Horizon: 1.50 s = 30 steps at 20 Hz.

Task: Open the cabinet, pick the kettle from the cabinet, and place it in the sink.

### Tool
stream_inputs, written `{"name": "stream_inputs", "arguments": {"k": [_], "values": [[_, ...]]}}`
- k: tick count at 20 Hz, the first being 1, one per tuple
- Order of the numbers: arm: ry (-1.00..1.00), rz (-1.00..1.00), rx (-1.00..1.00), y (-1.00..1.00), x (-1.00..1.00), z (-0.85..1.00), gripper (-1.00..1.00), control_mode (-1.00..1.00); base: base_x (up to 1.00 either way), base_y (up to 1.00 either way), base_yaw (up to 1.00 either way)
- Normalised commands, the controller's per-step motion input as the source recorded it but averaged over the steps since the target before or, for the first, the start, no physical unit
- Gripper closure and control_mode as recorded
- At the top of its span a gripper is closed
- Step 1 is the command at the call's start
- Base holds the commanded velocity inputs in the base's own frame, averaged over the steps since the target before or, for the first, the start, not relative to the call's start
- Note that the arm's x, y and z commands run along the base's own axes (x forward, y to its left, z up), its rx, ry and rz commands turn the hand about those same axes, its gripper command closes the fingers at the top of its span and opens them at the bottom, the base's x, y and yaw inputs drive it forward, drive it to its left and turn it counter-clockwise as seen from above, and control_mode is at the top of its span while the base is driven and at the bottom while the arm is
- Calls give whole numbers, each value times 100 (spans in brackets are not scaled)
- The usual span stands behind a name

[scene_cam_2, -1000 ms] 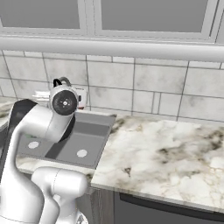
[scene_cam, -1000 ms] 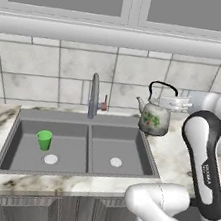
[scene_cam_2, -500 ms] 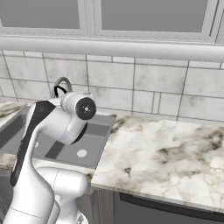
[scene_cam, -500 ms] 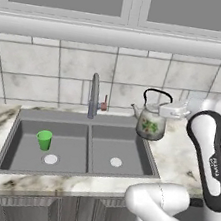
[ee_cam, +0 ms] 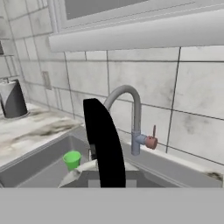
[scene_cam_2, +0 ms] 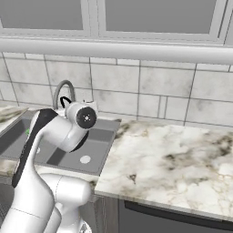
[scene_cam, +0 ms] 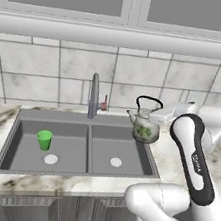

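The kettle, silvery with a greenish patch and a thin black arched handle, hangs in the air over the far right corner of the sink's right basin. My gripper reaches in from the right and is shut on the kettle at its handle. In the hand view the black handle arches up the middle with the kettle's lid just below it. My arm hides most of the kettle in the right base view. The cabinet is in view.
A small green cup stands in the left basin. The tall faucet rises behind the basin divider, left of the kettle. Marble counter stretches right of the sink. A grey container stands on the far counter.
The kettle has moved left and down in my gripper, from over the counter's edge toward the right basin. My arm's elbow swung with it.
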Motion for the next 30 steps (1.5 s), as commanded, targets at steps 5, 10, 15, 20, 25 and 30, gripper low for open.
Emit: {"name": "stream_inputs", "arguments": {"k": [5, 10, 15, 20, 25, 30], "values": [[0, 0, -8, 0, 20, -37, 100, -100, 0, 0, 0], [0, 0, -4, 0, 25, -35, 100, -100, 0, 0, 0], [1, 0, 0, 0, 27, -34, 100, -100, 0, 0, 0], [13, 0, 0, 0, 26, -30, 100, -100, 0, 0, 0], [21, 0, 0, 0, 23, -26, 100, -100, 0, 0, 0], [21, 5, 2, 0, 20, -26, 100, -100, 0, 0, 0]]}}
